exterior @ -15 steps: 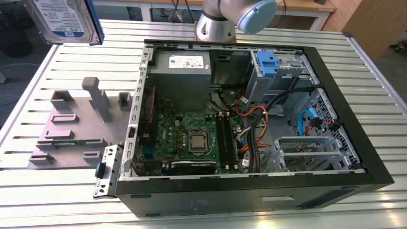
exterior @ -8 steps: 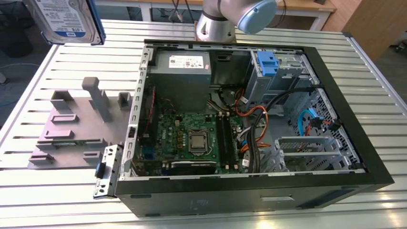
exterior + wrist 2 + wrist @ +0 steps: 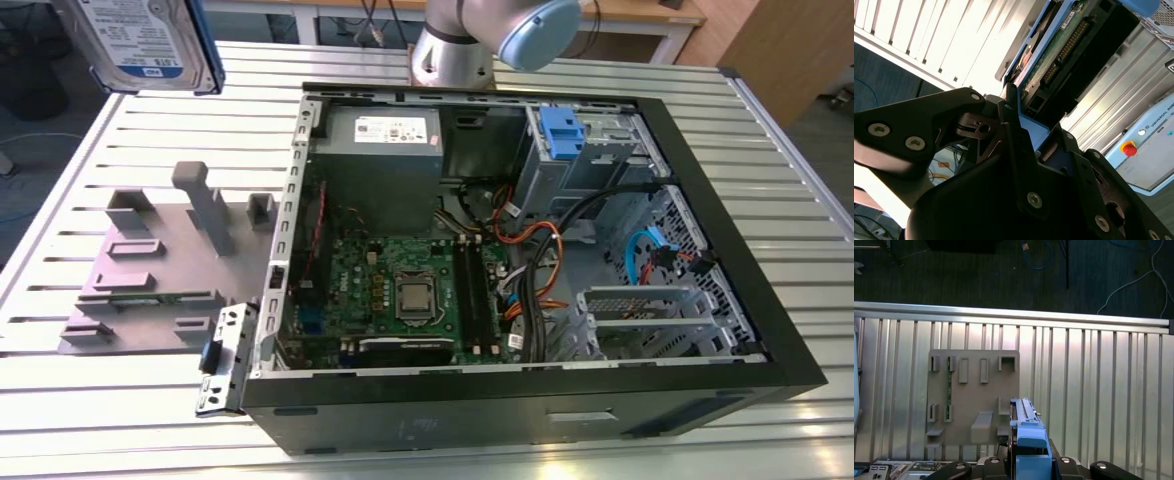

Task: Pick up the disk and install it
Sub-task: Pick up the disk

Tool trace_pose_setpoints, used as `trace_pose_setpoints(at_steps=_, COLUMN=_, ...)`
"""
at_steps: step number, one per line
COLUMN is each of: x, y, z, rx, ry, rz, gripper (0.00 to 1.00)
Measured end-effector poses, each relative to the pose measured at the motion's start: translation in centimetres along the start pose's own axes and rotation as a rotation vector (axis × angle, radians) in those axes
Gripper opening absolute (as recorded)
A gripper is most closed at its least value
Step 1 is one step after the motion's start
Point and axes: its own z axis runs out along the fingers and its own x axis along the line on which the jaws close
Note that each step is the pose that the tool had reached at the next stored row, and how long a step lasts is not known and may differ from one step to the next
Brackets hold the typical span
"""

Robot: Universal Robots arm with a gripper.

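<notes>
Exterior view: disk (image 3: 140,45) is up off the slatted table (image 3: 801,200), outside the PC case (image 3: 507,400), on the side of the case where the grey fixture plate (image 3: 147,270) lies. Label side faces cam, blue carrier frame along one edge. Case lies open; inside it are PSU (image 3: 380,135), motherboard (image 3: 400,290) and a blue drive-bay clip (image 3: 561,130). Arm (image 3: 454,55) stands on the table just behind the case. Second wrist view: gripper (image 3: 1036,135) is pinched on the disk's blue carrier handle, black fingers (image 3: 1014,145) pressed vs. either side of it; green PCB underside of the drive shows beyond. First wrist view: disk seen edge-on, blue handle nearest cam, hanging over the fixture-plate side of the case, well above the slats.
</notes>
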Motion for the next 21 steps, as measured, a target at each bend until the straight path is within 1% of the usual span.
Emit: trace_pose_setpoints(at_steps=21, x=0.02, y=-0.79, z=-0.02, rx=0.0001, ry=0.0000, rz=0.000, gripper=0.37)
